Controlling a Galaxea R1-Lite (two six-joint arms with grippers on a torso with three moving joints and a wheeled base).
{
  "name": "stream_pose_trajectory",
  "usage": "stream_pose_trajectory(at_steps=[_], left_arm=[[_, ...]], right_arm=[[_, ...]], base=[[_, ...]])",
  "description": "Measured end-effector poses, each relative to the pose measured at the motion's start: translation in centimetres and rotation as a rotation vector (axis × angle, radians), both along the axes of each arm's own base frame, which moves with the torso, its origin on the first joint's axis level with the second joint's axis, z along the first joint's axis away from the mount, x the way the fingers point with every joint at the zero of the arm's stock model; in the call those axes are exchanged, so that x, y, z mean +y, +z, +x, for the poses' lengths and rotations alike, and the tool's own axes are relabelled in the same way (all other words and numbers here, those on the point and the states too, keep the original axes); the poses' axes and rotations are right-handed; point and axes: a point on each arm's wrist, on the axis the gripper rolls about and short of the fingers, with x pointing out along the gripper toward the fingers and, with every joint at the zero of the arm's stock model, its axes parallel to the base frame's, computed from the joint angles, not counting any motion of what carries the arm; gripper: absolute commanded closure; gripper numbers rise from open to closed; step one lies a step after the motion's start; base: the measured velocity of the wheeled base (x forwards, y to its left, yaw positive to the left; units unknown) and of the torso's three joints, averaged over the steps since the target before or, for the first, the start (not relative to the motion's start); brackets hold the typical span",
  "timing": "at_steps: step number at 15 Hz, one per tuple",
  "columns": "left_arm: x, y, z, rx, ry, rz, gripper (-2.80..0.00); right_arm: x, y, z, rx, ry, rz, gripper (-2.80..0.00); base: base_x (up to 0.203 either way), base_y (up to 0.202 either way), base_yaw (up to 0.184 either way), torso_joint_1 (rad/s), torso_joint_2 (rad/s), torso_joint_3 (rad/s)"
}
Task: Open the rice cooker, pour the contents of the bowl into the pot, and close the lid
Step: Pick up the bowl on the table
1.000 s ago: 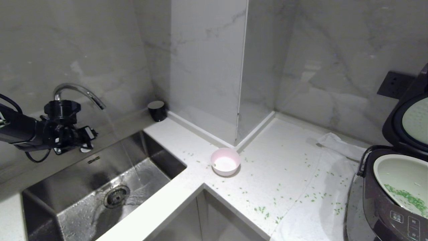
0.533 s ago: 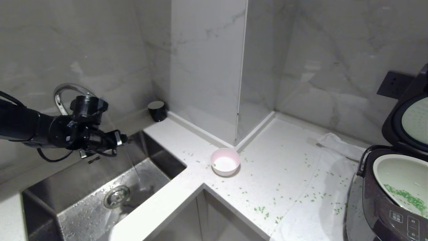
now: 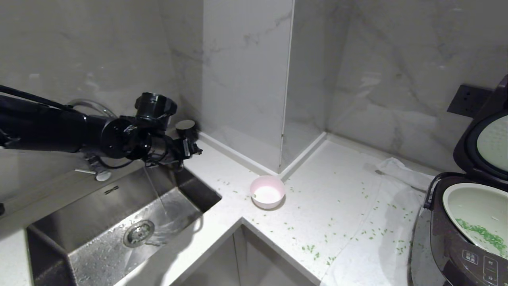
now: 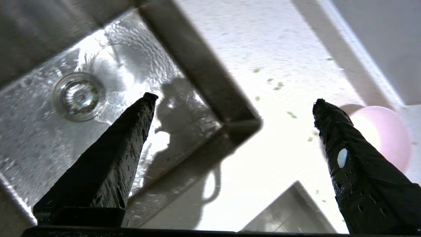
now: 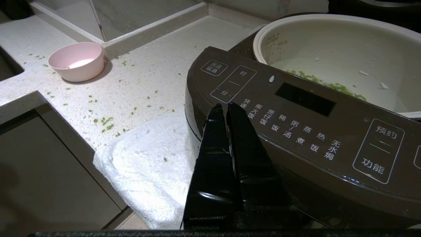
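The dark brown rice cooker (image 3: pixel 456 254) stands at the far right with its lid (image 3: pixel 482 143) raised. Its pale pot (image 3: pixel 476 210) holds green bits, the contents (image 3: pixel 482 235), along the near side. The pink bowl (image 3: pixel 267 192) sits upright on the counter near the inner corner, white inside. My left gripper (image 3: pixel 193 150) hangs open over the sink's right corner, left of the bowl, nothing between its fingers. In the left wrist view the gripper (image 4: pixel 235 98) frames the counter edge, the bowl (image 4: pixel 391 131) behind one finger. My right gripper (image 5: pixel 225 104) is shut, parked before the cooker (image 5: pixel 296 108) panel.
Water runs from the faucet (image 3: pixel 89 105) into the steel sink (image 3: pixel 99 234). A black cup (image 3: pixel 186 130) stands at the back corner. Green bits (image 3: pixel 311 250) are scattered over the counter and the white towel (image 3: pixel 377 246) under the cooker. A wall socket (image 3: pixel 468 99) is behind the lid.
My left arm has swung right, from the faucet side across the sink to its right corner, nearer the bowl. Its gripper stayed open. The bowl, cooker and right arm have not moved.
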Motion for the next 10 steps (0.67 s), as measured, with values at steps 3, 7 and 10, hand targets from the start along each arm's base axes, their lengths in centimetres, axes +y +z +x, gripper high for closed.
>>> stream_pose_trajectory(at_steps=[3, 7, 10], left_arm=[[-4.8, -0.8, 1.4, 0.011, -0.086, -0.015, -2.80], [-10.7, -3.1, 2.3, 0.024, -0.201, -0.012, -2.80], [-13.1, -5.0, 2.4, 0.045, -0.242, -0.003, -2.80]], right_arm=[[0.0, 0.0, 0.0, 0.000, 0.000, 0.000, 0.00], [0.0, 0.0, 0.0, 0.000, -0.001, 0.000, 0.00], [0.0, 0.0, 0.0, 0.000, 0.000, 0.000, 0.00]], base=[[0.000, 0.000, 0.000, 0.000, 0.00, 0.000], [0.000, 0.000, 0.000, 0.000, 0.00, 0.000], [0.000, 0.000, 0.000, 0.000, 0.00, 0.000]])
